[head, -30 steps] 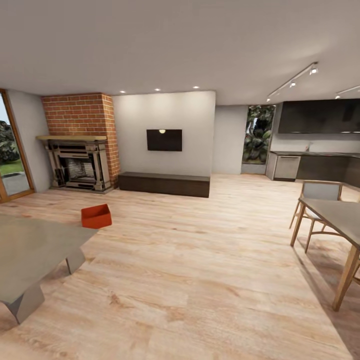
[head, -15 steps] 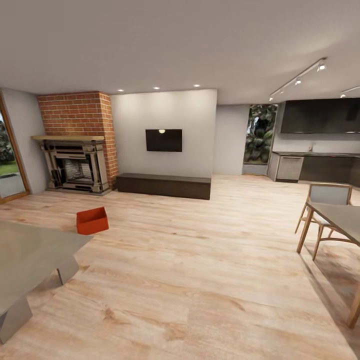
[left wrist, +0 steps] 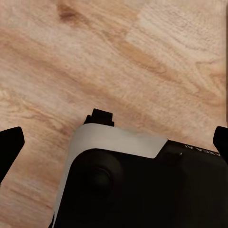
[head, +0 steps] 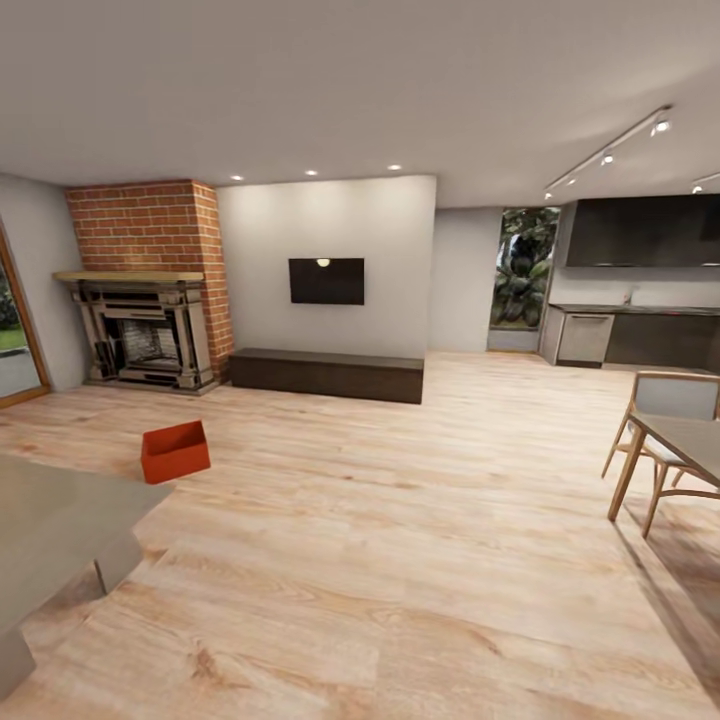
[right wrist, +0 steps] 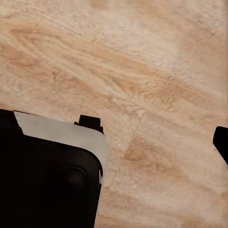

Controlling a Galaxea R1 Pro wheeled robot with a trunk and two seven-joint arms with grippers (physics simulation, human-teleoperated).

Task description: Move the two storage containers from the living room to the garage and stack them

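Observation:
One orange-red storage container (head: 175, 451) sits on the light wood-plank flooring (head: 380, 560) of the living room, at the left of the head view, in front of the brick fireplace (head: 145, 300). It is upright with no lid. In the left wrist view my left gripper (left wrist: 115, 142) is open, its two dark fingertips (left wrist: 9, 148) far apart over wood planks and my own base. In the right wrist view one fingertip (right wrist: 221, 142) of my right gripper shows at the frame's edge, spread wide, with nothing held.
A grey low table (head: 50, 520) stands at the near left, close to the container. A wooden dining table (head: 690, 445) and chair (head: 670, 405) stand at the right. A dark TV bench (head: 325, 372) lines the far wall, and kitchen counters (head: 640, 335) lie far right.
The whole head view has shifted: the camera moved straight forward. The container, low table and dining table slid outward and lower in the picture. Nothing itself moved.

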